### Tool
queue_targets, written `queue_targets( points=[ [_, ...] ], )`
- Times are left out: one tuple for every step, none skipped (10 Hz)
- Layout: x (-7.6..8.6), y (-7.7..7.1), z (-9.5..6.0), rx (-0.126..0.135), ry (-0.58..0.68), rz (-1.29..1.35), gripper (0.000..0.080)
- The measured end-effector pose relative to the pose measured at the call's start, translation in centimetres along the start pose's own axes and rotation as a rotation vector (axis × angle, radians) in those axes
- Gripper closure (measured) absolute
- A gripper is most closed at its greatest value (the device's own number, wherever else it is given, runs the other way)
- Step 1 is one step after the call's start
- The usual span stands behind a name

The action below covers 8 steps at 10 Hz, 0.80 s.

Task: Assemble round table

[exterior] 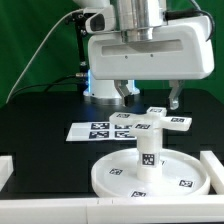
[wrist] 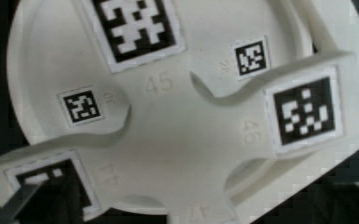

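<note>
Your claw [exterior: 147, 96] hangs open and empty over the cross base [exterior: 162, 122] (already on the leg [exterior: 147, 150], upright in the disc [exterior: 150, 178]), so next check it's seated.

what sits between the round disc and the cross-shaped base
The short cylindrical leg stands upright on the round disc and carries the cross-shaped base on top, seen in the exterior view.
</note>
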<state>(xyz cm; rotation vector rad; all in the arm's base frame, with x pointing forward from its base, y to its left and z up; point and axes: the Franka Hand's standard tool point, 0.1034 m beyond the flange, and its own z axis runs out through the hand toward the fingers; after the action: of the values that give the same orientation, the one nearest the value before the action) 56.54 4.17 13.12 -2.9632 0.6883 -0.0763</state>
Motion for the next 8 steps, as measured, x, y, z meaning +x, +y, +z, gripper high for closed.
queue_targets(
  points=[
    [-0.20, 0.08, 0.07, 0.000, -0.001, -0.073, 0.0150],
    [-0.14, 0.16, 0.11, -0.002, -0.001, -0.126, 0.0150],
    [-0.12, 0.21, 0.12, -0.003, -0.001, -0.210, 0.0150],
    [-0.12, 0.22, 0.13, -0.003, -0.001, -0.264, 0.0150],
    [-0.13, 0.23, 0.17, -0.004, -0.001, -0.313, 0.0150],
    [-0.15, 0.22, 0.21, -0.016, -0.007, -0.522, 0.0150],
    [-0.26, 0.05, 0.23, -0.015, -0.015, -0.639, 0.0150],
    [-0.25, 0.13, 0.25, -0.015, -0.015, -0.627, 0.0150]
  ],
)
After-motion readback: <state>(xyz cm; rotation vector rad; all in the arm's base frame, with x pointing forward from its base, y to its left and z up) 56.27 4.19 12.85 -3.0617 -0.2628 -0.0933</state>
